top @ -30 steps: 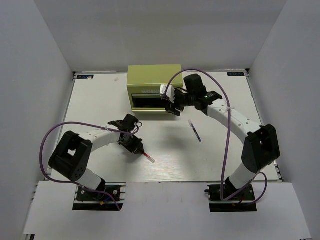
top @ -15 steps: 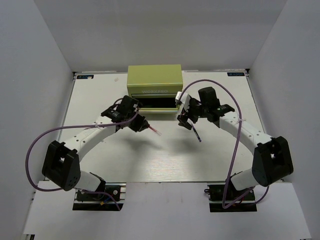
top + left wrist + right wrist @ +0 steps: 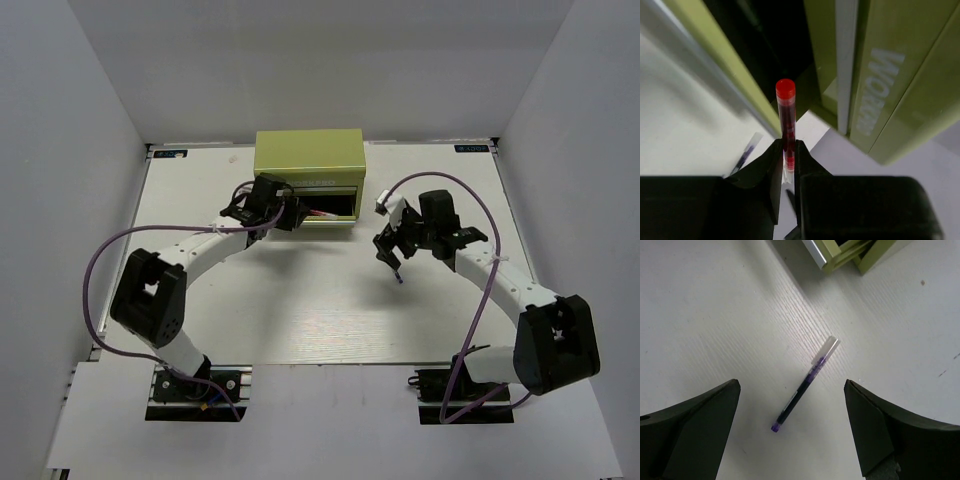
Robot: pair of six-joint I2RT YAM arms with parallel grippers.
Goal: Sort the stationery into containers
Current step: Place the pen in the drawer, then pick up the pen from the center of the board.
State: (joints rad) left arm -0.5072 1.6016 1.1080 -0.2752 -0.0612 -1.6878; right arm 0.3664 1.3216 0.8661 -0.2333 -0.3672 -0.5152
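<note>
**Red pen at the drawer, right jaws wide over the dark pen**

Starting on the left: my left gripper [image 3: 786, 150] is clamped tight on the thin red pen [image 3: 785, 115]. From the wrist view I see the two fingers pinching its lower part, and the clear end sticks out ahead of them at the open drawer [image 3: 325, 206]. From above, the left arm reaches out to the front of the yellow-green cabinet [image 3: 310, 152], and the pen lies across the drawer opening, held off the table [image 3: 300, 320].

In the middle, the cabinet sits at the far edge of the table. One drawer is pulled out towards me, with a pale handle strip along its front. I can't make out what lies inside it.

Over on the right, my right gripper [image 3: 791, 386] hangs above the table with its jaws spread far apart and nothing between them. Straight beneath it a thin dark pen [image 3: 805, 385] lies flat on the white surface, clear cap pointing towards the cabinet corner, purple tip towards me. The pen sits between the two fingers in the wrist view, touching neither, well clear of the cabinet.
</note>
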